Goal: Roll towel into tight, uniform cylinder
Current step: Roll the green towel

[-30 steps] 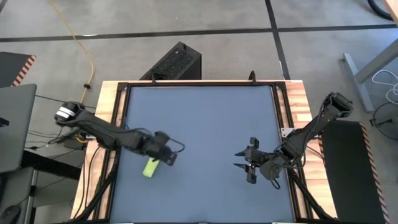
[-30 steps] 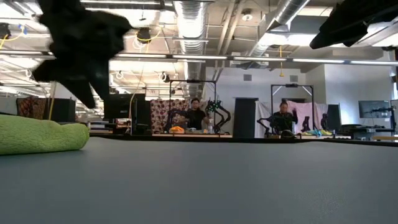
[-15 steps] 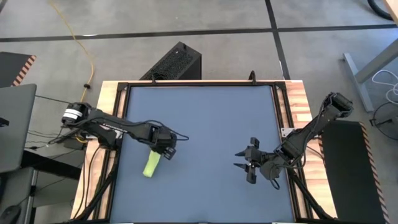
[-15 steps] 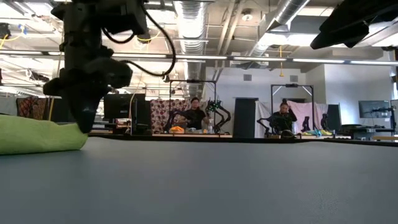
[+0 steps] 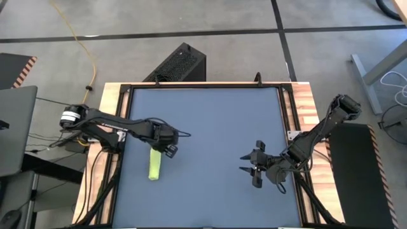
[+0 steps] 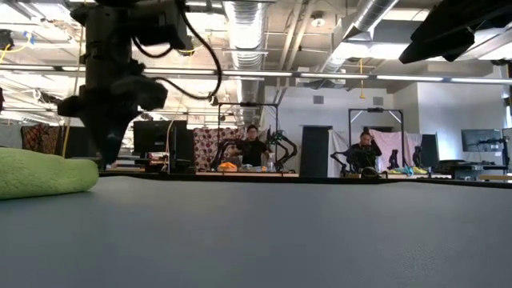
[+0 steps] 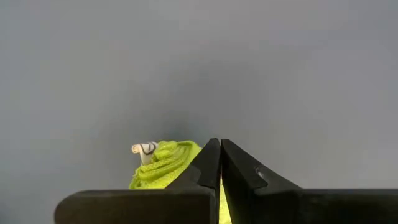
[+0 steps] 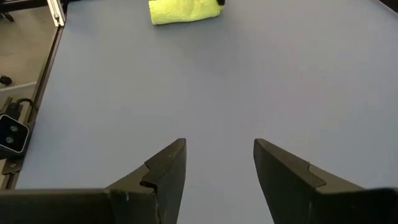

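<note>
The towel (image 5: 154, 165) is a small lime roll lying on its side on the dark blue-grey mat (image 5: 210, 121), near the left edge. It also shows in the low view as the towel (image 6: 44, 172) and far off in the right wrist view as the towel (image 8: 185, 10). My left gripper (image 5: 168, 151) is shut, pointing down beside the roll's far end. In its wrist view the roll's spiral end (image 7: 163, 167) and a white tag (image 7: 144, 149) show behind the shut fingers. My right gripper (image 5: 252, 166) waits open at the mat's right, nothing between its fingers. My left gripper (image 7: 219, 163) points down with its shut fingers at the far end of the towel roll (image 7: 177, 163). I cannot tell whether the fingers touch the cloth. The roll lies flat on the mat.
A black box (image 5: 178, 63) stands beyond the table's far edge. Wooden strips and black rails (image 5: 121, 121) border the mat on the left and right. The mat's middle and far part is bare. People stand in the room far behind (image 6: 252, 148).
My left gripper has shut and come down, moving a little toward the far edge. The roll has turned a little and now lies with its length running near to far, its far end partly hidden by the gripper.
</note>
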Robot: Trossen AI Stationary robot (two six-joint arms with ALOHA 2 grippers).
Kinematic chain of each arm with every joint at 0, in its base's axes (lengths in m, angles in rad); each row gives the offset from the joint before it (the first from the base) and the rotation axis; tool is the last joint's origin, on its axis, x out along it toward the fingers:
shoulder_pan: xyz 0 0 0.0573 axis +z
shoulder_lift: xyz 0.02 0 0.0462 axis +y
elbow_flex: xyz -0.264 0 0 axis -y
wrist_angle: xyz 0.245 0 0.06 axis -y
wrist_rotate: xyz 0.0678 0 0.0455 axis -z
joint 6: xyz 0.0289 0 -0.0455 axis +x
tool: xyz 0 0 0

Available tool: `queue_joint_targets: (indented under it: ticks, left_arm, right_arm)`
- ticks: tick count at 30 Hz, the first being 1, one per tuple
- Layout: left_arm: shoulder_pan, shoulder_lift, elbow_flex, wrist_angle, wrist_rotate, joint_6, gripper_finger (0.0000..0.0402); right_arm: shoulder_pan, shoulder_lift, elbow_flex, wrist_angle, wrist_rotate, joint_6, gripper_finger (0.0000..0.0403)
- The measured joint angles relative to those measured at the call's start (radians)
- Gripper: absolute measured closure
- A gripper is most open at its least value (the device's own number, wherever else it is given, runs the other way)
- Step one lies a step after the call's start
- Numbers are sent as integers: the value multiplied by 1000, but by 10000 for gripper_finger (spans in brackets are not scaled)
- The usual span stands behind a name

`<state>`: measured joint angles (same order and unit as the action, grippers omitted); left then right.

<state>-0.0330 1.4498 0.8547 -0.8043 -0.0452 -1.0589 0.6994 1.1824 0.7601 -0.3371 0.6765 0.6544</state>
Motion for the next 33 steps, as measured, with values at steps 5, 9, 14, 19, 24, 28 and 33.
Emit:
queue_joint_targets:
  ticks: [5,9,14,19,24,28,33]
  left_arm:
    - [-17,-100,0,13,-61,-49,402]
    - [-80,-185,0,6,-64,-92,401]
    - [-198,-208,-40,10,-63,-180,401]
    - [-284,-192,-111,0,-48,-238,401]
    - [-300,-254,-112,-95,-308,-340,401]
    - [-254,-274,-111,-151,-263,-321,401]
    - [-215,-250,-152,-182,-178,-341,401]
  right_arm:
    - [0,0,0,-6,0,-4,189]
    - [0,0,0,-6,0,-5,189]
    - [-2,0,0,-3,1,-5,189]
    - [-2,0,0,3,2,10,189]
    - [-13,0,0,10,3,22,189]
    - [-36,0,0,28,2,27,189]
    - [-54,0,0,42,2,45,189]
